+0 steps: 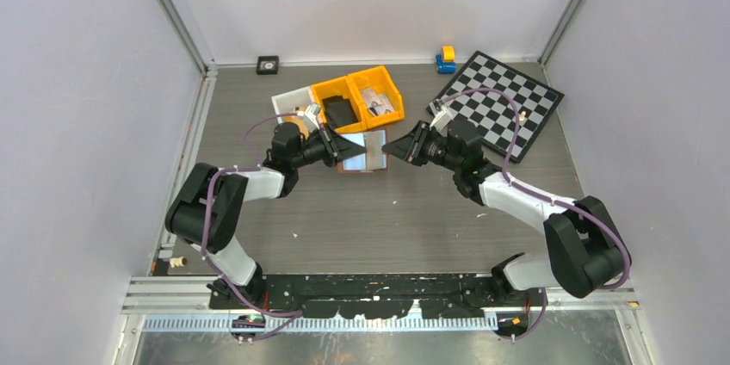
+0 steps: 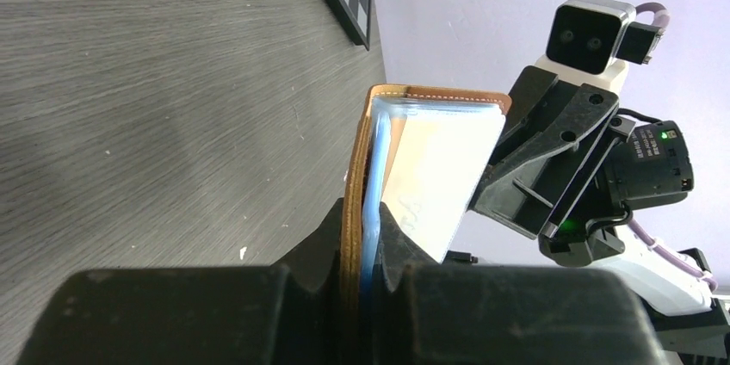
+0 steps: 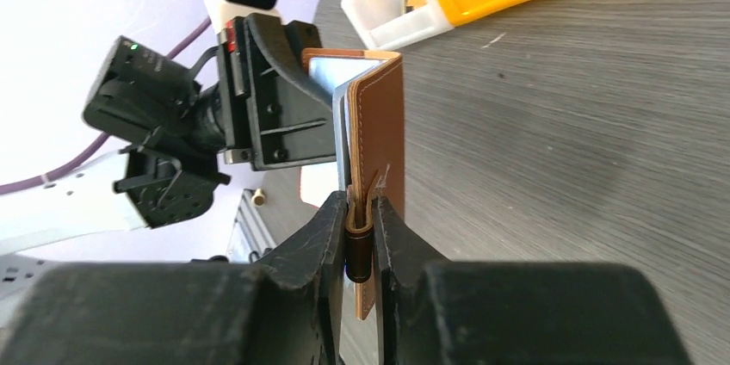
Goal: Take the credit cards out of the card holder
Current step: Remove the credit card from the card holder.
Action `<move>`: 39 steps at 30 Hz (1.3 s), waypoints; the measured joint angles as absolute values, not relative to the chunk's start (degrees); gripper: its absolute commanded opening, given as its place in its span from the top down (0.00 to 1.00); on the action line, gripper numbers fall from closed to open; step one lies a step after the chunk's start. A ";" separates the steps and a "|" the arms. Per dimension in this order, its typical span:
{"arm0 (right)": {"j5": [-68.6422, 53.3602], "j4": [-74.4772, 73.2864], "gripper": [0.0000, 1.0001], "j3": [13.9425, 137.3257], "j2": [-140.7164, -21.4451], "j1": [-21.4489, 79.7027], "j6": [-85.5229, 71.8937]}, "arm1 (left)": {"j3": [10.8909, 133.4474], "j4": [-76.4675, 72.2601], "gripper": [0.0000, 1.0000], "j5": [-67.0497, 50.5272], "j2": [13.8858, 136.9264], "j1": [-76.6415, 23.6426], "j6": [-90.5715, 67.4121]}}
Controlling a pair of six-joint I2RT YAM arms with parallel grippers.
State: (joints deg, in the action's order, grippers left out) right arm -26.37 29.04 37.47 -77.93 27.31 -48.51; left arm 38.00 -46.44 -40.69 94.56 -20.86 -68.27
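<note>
1. The card holder (image 3: 379, 124) is held opened out between the two tools, over the middle of the surface (image 1: 387, 210) and just in front of the yellow bins (image 1: 349, 83); it is held clear of the surface
2. The left tool (image 2: 361, 219) is pressed together on one leather flap, with the pale blue sleeves (image 2: 375, 158) caught in the same pinch
3. The right tool (image 3: 361, 206) is pinched on the small snap strap (image 3: 360, 240) at the edge of the opposite flap; nothing else is gripped by it
4. Of the credit cards (image 2: 439, 176), one whitish card is seen slanting out of the sleeves just beside the right tool's flap, its face turned towards the left tool; further cards cannot be made out among the sleeves
5. The holder's long axis is laid from tool to tool, so the exposed card lies between them, nearer the right tool's pinch but facing the left tool
6. It is judged that the card would best be drawn out by the right tool, once the strap is let go, while the holder is steadied by the left; a sagging flap is the risk to be watched
</note>
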 measured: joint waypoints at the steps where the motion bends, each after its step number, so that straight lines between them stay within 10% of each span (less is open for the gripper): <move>1: -25.52 27.16 0.81 38.11 -77.71 27.33 -47.86 | 38.00 -46.22 1.00 -40.49 94.54 -20.88 -68.14; 39: -16.95 7.73 0.96 47.13 -80.75 34.70 -38.13 | 41.15 -29.17 1.00 -35.40 94.63 -24.60 -57.80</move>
State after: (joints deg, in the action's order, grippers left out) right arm -16.95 7.73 47.13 -80.75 34.70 -38.13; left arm 41.15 -29.17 -35.40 94.63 -24.60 -57.80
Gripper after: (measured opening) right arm 0.196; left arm 0.080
